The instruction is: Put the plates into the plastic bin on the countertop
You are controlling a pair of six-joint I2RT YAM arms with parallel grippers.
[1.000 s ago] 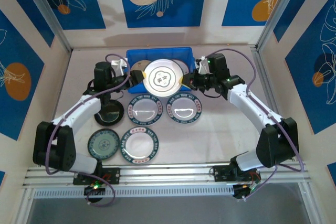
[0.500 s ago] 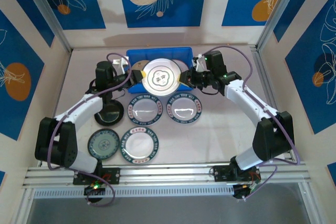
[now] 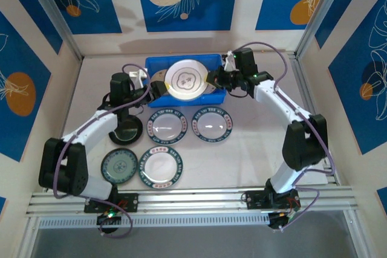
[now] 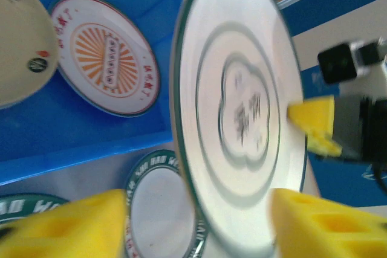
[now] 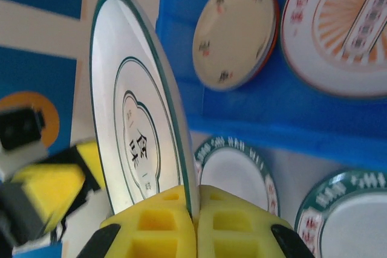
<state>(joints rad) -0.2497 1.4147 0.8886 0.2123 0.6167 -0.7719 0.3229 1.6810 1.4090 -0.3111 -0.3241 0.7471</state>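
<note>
Yellow-tipped, the left end effector [image 3: 156,89] stands released: its jaws are spread wide, with the lower rim of the white plate [image 3: 186,80] passing between them and, as far as the left wrist view shows, gripped by neither. Compared with a second ago, that plate has travelled away from the arm bases. It then overlapped the near wall of the blue bin [image 3: 181,60]; it now hangs tilted above the bin's interior, over the cream plate [image 4: 18,46] and the orange sunburst plate [image 4: 106,55] lying inside. Judgement: transport is nearly complete, and lowering and release remain. The right end effector [image 5: 195,209] is clenched on the plate's edge and has reached further forward with it. Five more plates [image 3: 211,124] wait on the counter [image 3: 260,149]. Writing: a dark Chinese character, probably 食, sits inside the lobed outline at the held plate's centre. The sunburst plate's central bar and red rim text are too small to read.
</note>
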